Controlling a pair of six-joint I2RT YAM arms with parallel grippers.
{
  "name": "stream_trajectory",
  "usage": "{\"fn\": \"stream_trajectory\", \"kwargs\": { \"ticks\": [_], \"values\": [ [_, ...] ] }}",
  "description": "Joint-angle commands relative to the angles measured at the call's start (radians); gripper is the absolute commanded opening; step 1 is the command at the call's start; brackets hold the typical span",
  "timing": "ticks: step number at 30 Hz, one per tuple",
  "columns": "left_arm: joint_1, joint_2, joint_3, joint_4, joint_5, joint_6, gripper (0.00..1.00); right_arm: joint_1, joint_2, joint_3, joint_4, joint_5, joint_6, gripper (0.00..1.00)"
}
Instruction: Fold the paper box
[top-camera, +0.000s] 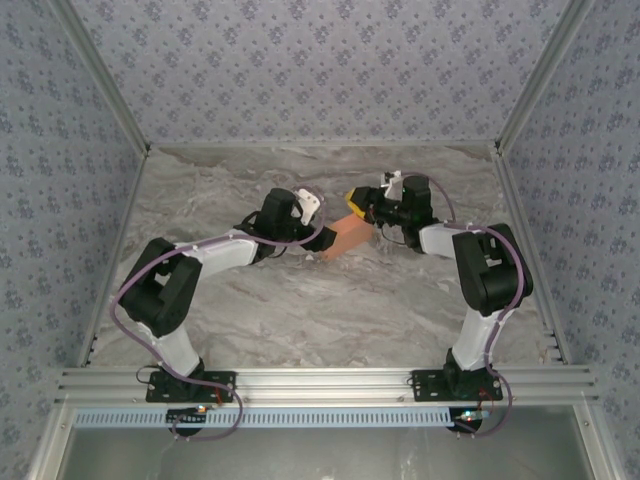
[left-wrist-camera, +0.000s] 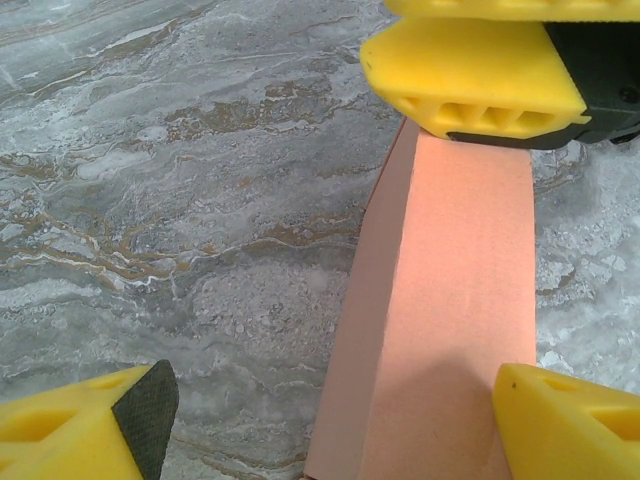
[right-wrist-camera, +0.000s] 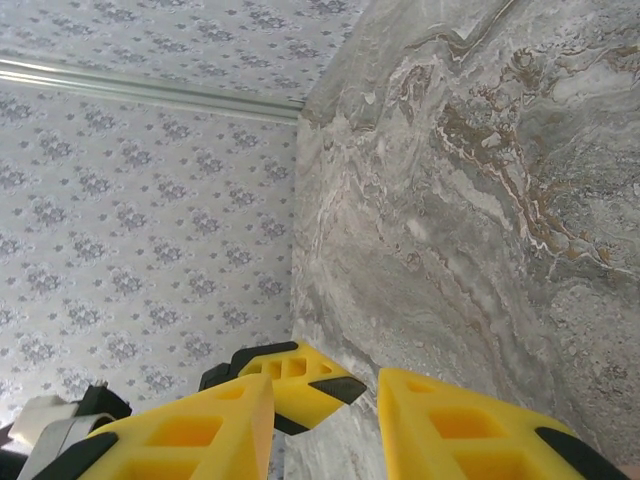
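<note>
Marble-look tabletop, smooth, grey with rusty brown veins, spreading on every side of the paper box. Left of the box: the left gripper, with chunky yellow fingers of hollow-celled plastic, wedge-shaped and faced with dark rubbery pads. Stands spread wide, straddling the box's near end without clamping it. One finger well clear of the box on its left in the wrist view, the other just beside its right edge; contact there impossible to tell.

Between the two grippers: the box itself, salmon-orange thin card, matte, shaped as a long plain rectangular block with crisp straight edges. Lies at a slant across the tabletop in the overhead view.

At the box's far right end: the right gripper, same yellow wedge fingers, one set against the box's end and hiding it. Held slightly apart, bare marble showing through the narrow gap in its own wrist view.

Behind the box: walls papered lilac-grey with small repeating floral motifs.
</note>
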Motion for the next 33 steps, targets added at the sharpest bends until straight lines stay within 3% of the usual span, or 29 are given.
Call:
{"fn": "stream_trajectory", "kwargs": {
  "ticks": [1, 5, 11, 15, 20, 22, 23, 27, 33],
  "values": [
    [0.0, 0.025, -0.032, -0.109, -0.066, 0.042, 0.84, 0.025, -0.025, 0.035, -0.046, 0.042, 0.064, 0.35],
    [0.0, 0.03, -0.026, -0.116, -0.066, 0.04, 0.84, 0.052, 0.037, 0.027, 0.094, 0.026, 0.171, 0.35],
    [-0.001, 0.034, -0.021, -0.121, -0.067, 0.039, 0.84, 0.011, 0.113, -0.075, 0.174, 0.021, 0.182, 0.35],
    [-0.002, 0.033, -0.023, -0.121, -0.068, 0.04, 0.84, -0.021, 0.07, -0.105, 0.175, 0.003, 0.17, 0.35],
    [-0.002, 0.032, -0.024, -0.12, -0.038, 0.051, 0.84, -0.072, -0.094, -0.014, -0.213, 0.011, -0.071, 0.4],
    [-0.002, 0.035, -0.027, -0.118, -0.023, 0.058, 0.84, -0.094, -0.145, 0.046, -0.405, 0.029, -0.201, 0.58],
    [-0.002, 0.038, -0.025, -0.12, -0.018, 0.059, 0.84, -0.106, -0.159, 0.086, -0.518, 0.031, -0.273, 0.61],
    [-0.006, 0.042, -0.014, -0.13, -0.013, 0.069, 0.84, -0.144, -0.144, 0.309, -1.01, 0.149, -0.519, 0.61],
    [-0.015, 0.036, -0.021, -0.129, -0.016, 0.078, 0.84, -0.116, -0.036, 0.528, -1.368, 0.221, -0.81, 0.62]
  ]
}}
